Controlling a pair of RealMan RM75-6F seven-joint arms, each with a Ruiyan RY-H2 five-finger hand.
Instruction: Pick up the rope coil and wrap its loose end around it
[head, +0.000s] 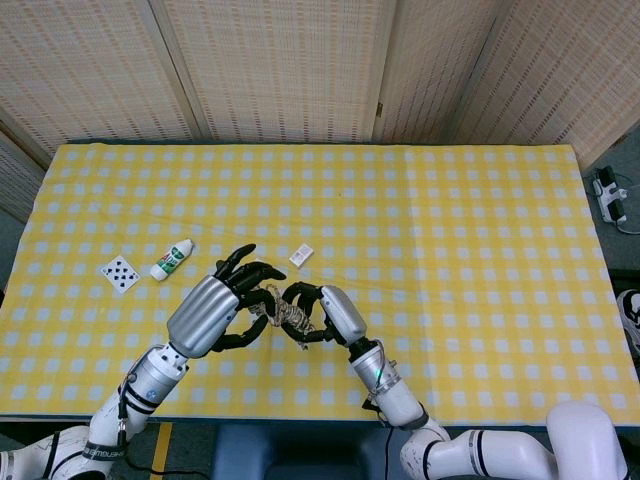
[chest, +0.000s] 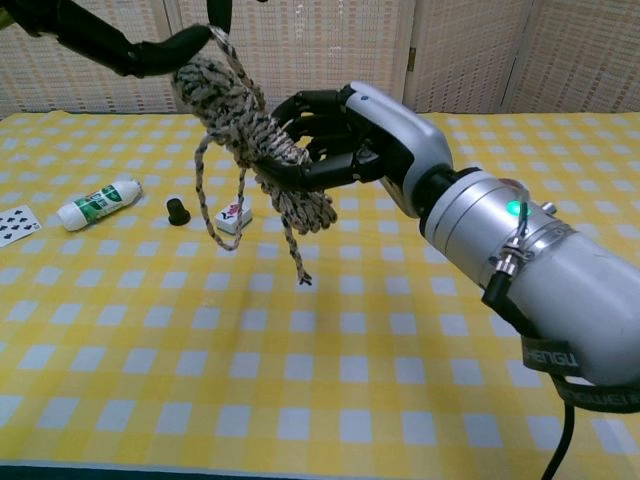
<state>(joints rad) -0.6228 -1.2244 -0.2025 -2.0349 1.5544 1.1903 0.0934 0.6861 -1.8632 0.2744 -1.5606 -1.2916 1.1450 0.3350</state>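
Note:
The speckled rope coil (chest: 250, 135) (head: 283, 312) hangs in the air above the table, tilted with one end up at the left. My right hand (chest: 345, 130) (head: 325, 313) grips its lower middle, fingers curled around the bundle. My left hand (head: 222, 307) (chest: 120, 40) is close beside it on the left and pinches the loose end at the coil's upper tip. A slack loop of rope (chest: 212, 205) and a short tail (chest: 295, 255) dangle below the coil.
On the yellow checked tablecloth (head: 450, 230) lie a small white tube (head: 172, 259) (chest: 98, 203), a playing card (head: 119, 272) (chest: 12, 224), a black cap (chest: 178, 211), a mahjong tile (chest: 234, 214) and a white tile (head: 300, 256). All sit in the left half.

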